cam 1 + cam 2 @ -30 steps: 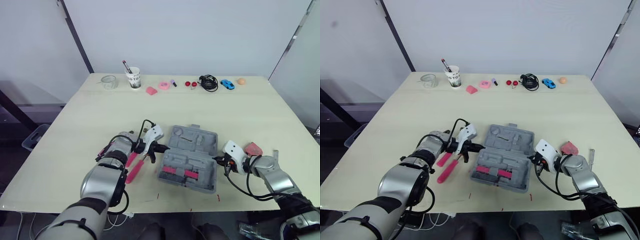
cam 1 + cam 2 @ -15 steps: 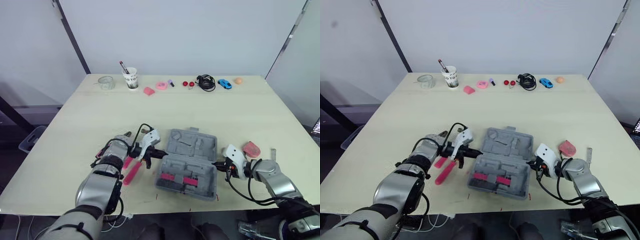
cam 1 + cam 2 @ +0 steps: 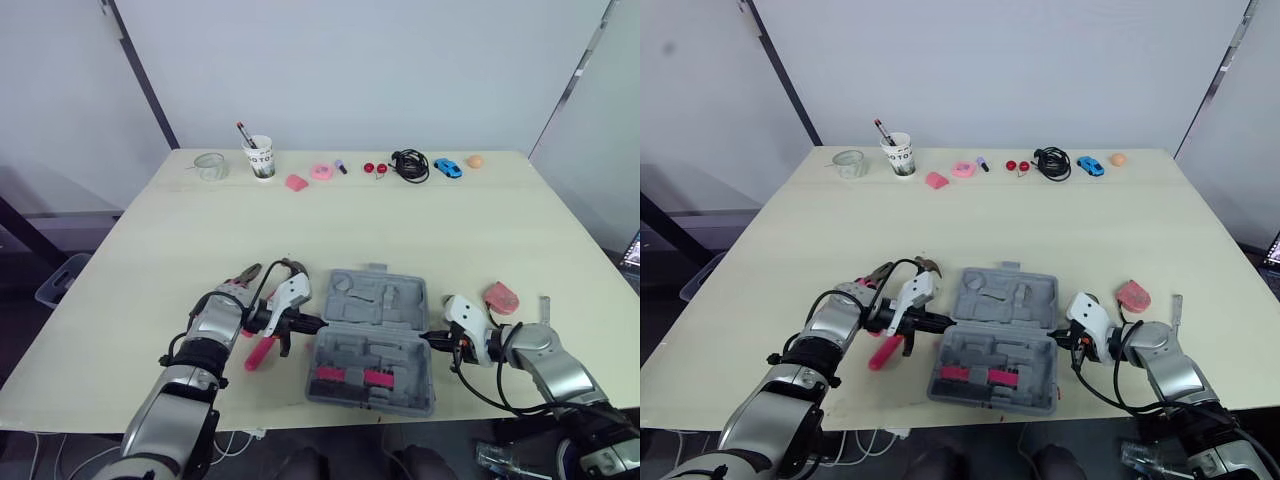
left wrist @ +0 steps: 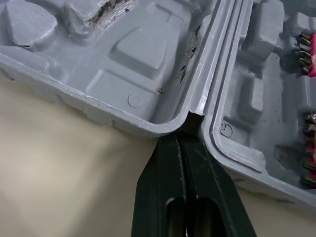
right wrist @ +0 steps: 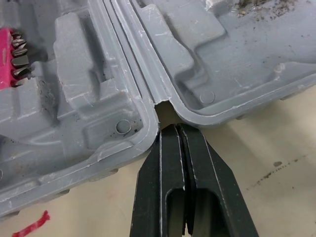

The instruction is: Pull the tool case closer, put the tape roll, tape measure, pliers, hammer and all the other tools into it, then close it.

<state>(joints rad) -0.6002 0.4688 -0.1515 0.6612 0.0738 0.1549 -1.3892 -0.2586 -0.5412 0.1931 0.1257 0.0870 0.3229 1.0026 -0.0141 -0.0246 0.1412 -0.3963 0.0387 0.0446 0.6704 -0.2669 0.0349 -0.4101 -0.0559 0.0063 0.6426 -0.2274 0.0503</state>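
Note:
The grey tool case [image 3: 372, 340] lies open near the table's front edge, lid half toward the back, with pink bit strips [image 3: 346, 376] in its near half. My left gripper [image 3: 312, 324] is shut, its tip pressed into the hinge notch on the case's left side [image 4: 183, 138]. On the case's right side my right gripper [image 3: 432, 338] is shut with its tip in the other hinge notch [image 5: 178, 127]. Pink-handled pliers [image 3: 262, 349] lie under my left wrist. A pink tape measure [image 3: 503, 296] sits right of the case, behind my right arm.
A thin metal tool [image 3: 546, 306] lies near the right edge. Along the back edge stand a glass [image 3: 211, 165], a cup of pens [image 3: 261, 157], pink items [image 3: 321, 171], a black cable [image 3: 412, 165], a blue toy car [image 3: 449, 168] and an orange ball [image 3: 476, 160].
The case has slid toward the front edge and turned squarer to it, with both shut grippers moving along at its hinge ends. The camera has also shifted slightly.

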